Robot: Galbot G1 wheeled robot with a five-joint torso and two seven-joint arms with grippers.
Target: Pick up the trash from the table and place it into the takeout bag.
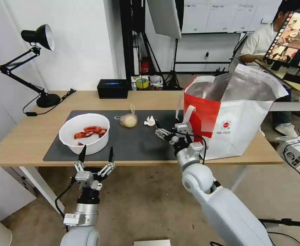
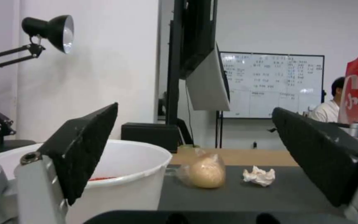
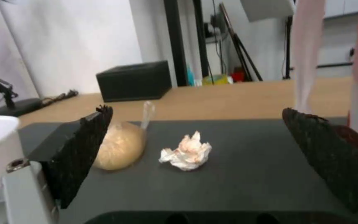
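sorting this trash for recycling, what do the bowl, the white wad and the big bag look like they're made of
Bowl: probably plastic; smooth, thin, evenly white wall with a dull sheen.
White wad: looks like tissue paper; soft irregular creases, matte, faint reddish stains.
Big bag: shiny crinkled silver foil lining inside; the red-and-white outside looks like a coated sheet or woven plastic, hard to say which.

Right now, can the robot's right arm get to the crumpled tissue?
Probably yes. The right gripper is open over the mat, facing the tissue, with nothing between them.
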